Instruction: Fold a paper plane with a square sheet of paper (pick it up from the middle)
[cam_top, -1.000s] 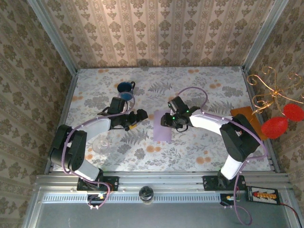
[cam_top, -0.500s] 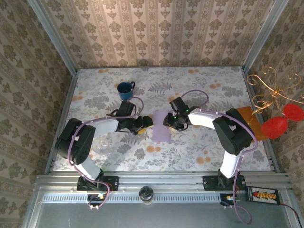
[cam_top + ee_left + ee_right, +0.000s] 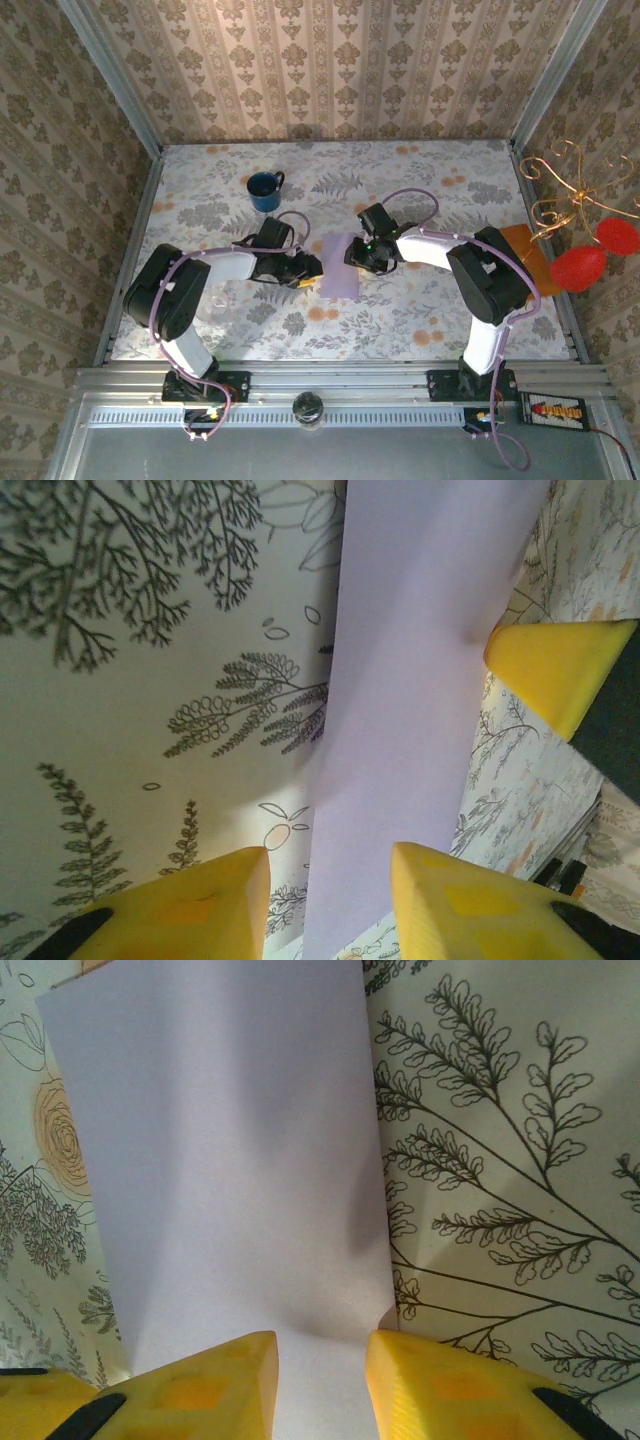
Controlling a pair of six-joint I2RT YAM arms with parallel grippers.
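Pale lilac, the square sheet of paper (image 3: 340, 266) lies on the floral table (image 3: 420, 325), nearer the arm bases than the blue mug (image 3: 264, 190) and off to the mug's right. From above it reads as a narrow upright rectangle with straight long edges.

We see the left gripper (image 3: 311, 268) at the long edge that faces the mug's side. In its wrist view the left gripper (image 3: 330, 905) has its yellow fingers part-way open. That edge of the paper (image 3: 420, 680) runs up through the gap, with patterned table under one finger and lilac under the other. We see no pinch there.

The right gripper (image 3: 357, 254) sits on the paper's far long edge, further from the mug, and its yellow fingertip (image 3: 555, 670) meets that edge. In the right wrist view the right gripper (image 3: 322, 1385) stands narrowly apart with paper (image 3: 220, 1160) in the gap. The sheet shows soft shadowed bends towards the fingers, and the jaws are not closed on it.

Open tabletop lies between the mug and the paper, and a wider stretch runs from the paper away from the mug to the orange-brown rectangle (image 3: 520, 250) by the side wall.
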